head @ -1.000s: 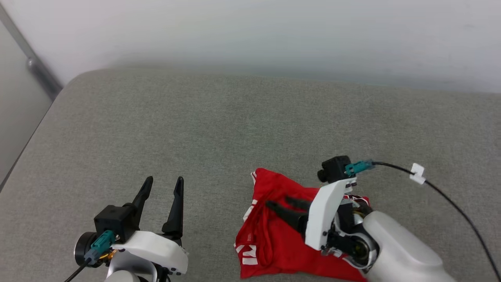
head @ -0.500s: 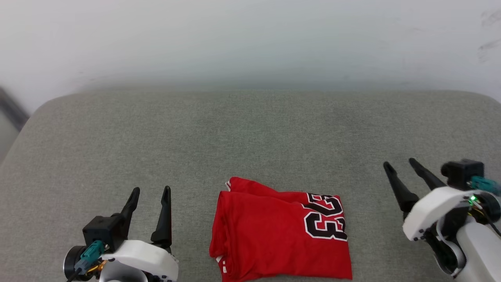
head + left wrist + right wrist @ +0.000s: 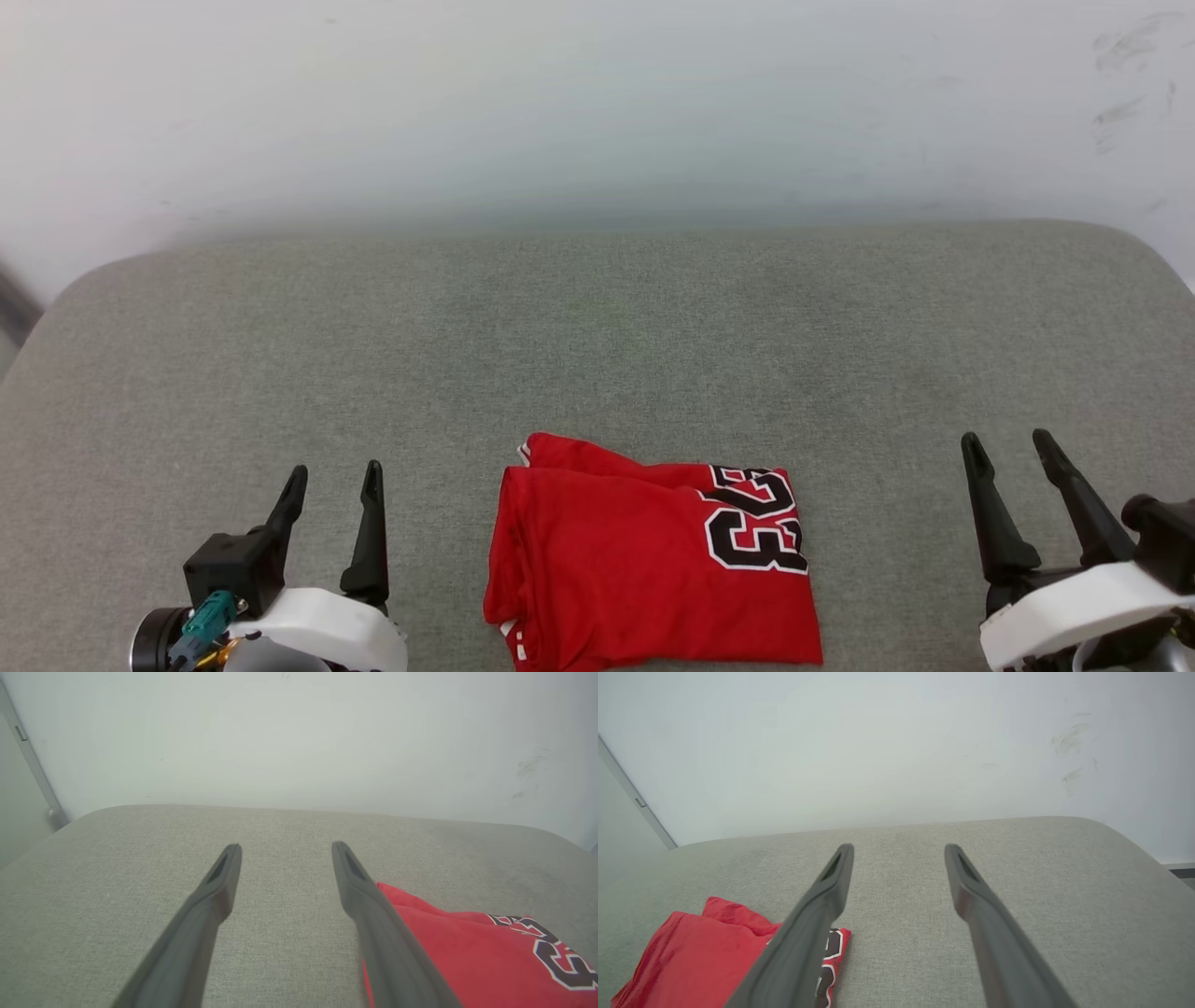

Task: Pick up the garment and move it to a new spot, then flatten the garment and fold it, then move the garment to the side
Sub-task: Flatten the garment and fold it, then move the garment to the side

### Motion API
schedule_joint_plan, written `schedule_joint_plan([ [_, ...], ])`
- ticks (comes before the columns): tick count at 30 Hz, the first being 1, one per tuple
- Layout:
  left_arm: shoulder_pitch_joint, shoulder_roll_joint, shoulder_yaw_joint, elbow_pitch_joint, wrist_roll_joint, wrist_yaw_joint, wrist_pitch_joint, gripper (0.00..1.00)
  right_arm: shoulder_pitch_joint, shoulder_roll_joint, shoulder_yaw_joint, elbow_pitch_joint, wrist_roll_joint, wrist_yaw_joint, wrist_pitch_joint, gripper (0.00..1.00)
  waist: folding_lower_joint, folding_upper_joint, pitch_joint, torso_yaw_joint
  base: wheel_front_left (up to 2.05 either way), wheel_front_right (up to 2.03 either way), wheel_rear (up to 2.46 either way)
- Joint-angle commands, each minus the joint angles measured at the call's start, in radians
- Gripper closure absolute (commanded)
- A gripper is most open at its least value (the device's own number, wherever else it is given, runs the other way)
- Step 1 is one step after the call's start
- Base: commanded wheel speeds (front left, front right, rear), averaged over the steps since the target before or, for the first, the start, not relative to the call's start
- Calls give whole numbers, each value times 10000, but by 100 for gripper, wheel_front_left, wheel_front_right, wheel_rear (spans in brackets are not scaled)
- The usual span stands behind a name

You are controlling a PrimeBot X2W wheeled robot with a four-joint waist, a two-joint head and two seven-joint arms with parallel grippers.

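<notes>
Step judged: fold looks done. The red jersey (image 3: 644, 569) lies as a compact folded rectangle on the grey fabric surface (image 3: 597, 327), black-and-white "23" (image 3: 754, 519) showing on the jersey's right part, a white-striped trim edge peeking at its lower left corner. What seems left is the last step, moving the jersey to the side.

Where it is: the jersey sits at the near edge of the grey surface, roughly centred between the 2 grippers, touching neither. Top layer sits slightly askew, with a red flap poking out at the far left corner.

Left gripper (image 3: 331, 481): jaws spread wide, holding nothing, hovering left of the jersey and well apart from it. In the left wrist view the left gripper (image 3: 285, 847) points past the jersey's left edge toward the white wall (image 3: 299, 737); nothing lies between its fingers.

Right gripper (image 3: 1008, 443): jaws likewise spread wide and empty, right of the jersey and apart from it. In the right wrist view the right gripper (image 3: 899, 848) frames bare surface, the jersey (image 3: 686, 952) lying off to its left.

Next move, my call: 1 gripper has to come down to a jersey edge and pinch through all the layers, otherwise the fold likely slides open while it is dragged sideways. Fabric is thin and slippery-looking, so a low, flat carry is safest.
</notes>
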Motion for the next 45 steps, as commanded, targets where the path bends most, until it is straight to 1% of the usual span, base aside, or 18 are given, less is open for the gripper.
schedule_joint_plan([
  [1,152,-27,76,38,-2,-2,-74,0,317,159,-138,-408,-189,-4,181,0,1,0,-10,-9,0,0,0],
  [6,190,-64,107,143,6,-40,-81,0,680,403,-217,-1221,-415,-4,663,0,1,0,-35,-47,0,0,0],
  [12,178,-157,164,240,-60,-119,-101,0,824,526,-320,-1563,-410,-4,980,0,1,0,-70,-76,0,0,0],
  [16,216,-184,251,271,-68,-104,-113,0,816,619,-617,-1452,-31,-4,1498,0,1,0,-74,-107,0,0,0],
  [20,175,-179,383,248,14,-36,-129,0,371,383,-1005,-1085,752,-4,2570,0,1,0,-12,-44,0,0,0],
  [21,175,-179,383,248,14,-36,-129,0,371,383,-1005,-1085,752,-4,2570,0,1,0,-12,-44,0,0,0],
  [27,-97,-318,589,48,203,-86,-147,0,-385,-293,-1728,524,2045,-2,5051,0,1,0,220,390,0,0,0],
  [28,-205,-391,654,6,301,-161,-152,0,-637,-342,-1905,1202,2545,-2,6045,0,1,0,359,605,0,0,0],
  [29,-261,-446,709,-22,365,-193,-155,0,-783,-381,-1952,1533,2719,-2,6477,0,1,0,404,706,0,0,0],
  [31,-323,-573,757,-78,477,-301,-156,0,-1038,-244,-2113,2211,3371,-2,7301,0,1,0,525,946,0,0,0],
  [32,-323,-573,757,-78,477,-301,-156,0,-1038,-244,-2113,2211,3371,-2,7301,0,1,0,525,946,0,0,0],
  [33,-413,-686,829,-81,596,-399,-157,0,-1259,-208,-2008,2761,3656,-2,7846,0,1,0,642,1161,0,0,0],
  [34,-455,-757,843,-86,643,-456,-158,0,-1361,10,-1994,3021,3994,-2,8099,0,1,0,713,1274,0,0,0],
  [35,-479,-825,877,-78,698,-491,-158,0,-1497,196,-1906,3196,4280,-1,8289,0,1,0,779,1369,0,0,0],
  [36,-479,-825,877,-78,698,-491,-158,0,-1497,196,-1906,3196,4280,-1,8289,0,1,0,779,1369,0,0,0],
  [39,-532,-935,933,55,811,-635,-158,0,-1822,418,-1604,3627,5020,-2,8595,0,1,0,992,1623,0,0,0],
  [42,-622,-1043,963,173,914,-753,-149,0,-2039,671,-1019,3986,5598,-2,8523,0,1,0,1131,1798,0,0,0],
  [45,-681,-1152,1018,295,991,-862,-150,0,-2174,670,-497,4317,5850,-5,8252,0,1,0,1189,1911,0,0,0],
])
